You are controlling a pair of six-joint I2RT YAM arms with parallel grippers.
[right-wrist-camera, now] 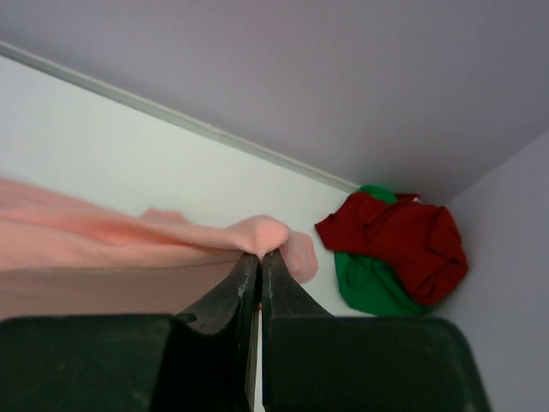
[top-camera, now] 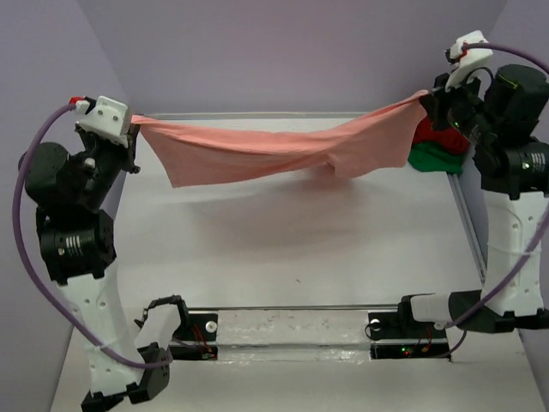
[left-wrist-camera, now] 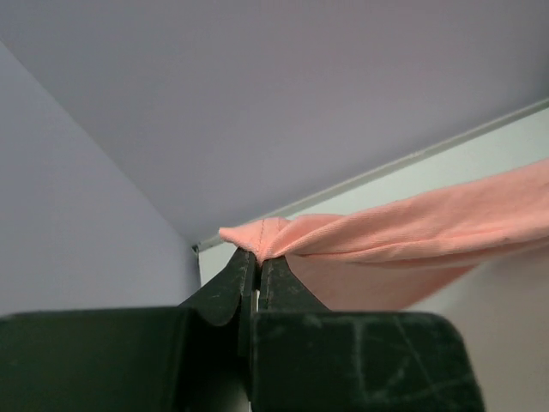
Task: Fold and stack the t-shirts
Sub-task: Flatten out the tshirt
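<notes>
The pink t-shirt [top-camera: 257, 146] hangs in the air over the far part of the table [top-camera: 292, 257]. It is pulled out long between the two arms and dips a little in the middle. Its shadow falls on the white table top under it.

The left gripper [top-camera: 134, 124] is up near the far left corner of the table. Its two black fingers [left-wrist-camera: 227, 287] are pressed tight together on one end of the pink t-shirt. A small bunch of pink cloth pokes out past the tips.

The right gripper [top-camera: 426, 99] is up near the far right corner. It is pinched tight too, on the other end of the pink t-shirt. A soft lump of pink cloth sits over the tips, and a little flap hangs beside them.

The dark red t-shirt [right-wrist-camera: 403, 236] and the green t-shirt [right-wrist-camera: 373, 287] lie in a heap in the far right corner of the table, by the wall. They are not folded. The red one lies on top, and green shows from under it. From above, the pink end covers part of this heap, and I cannot tell if they touch.

A thin rail [top-camera: 257, 115] runs along the far edge of the table
</notes>
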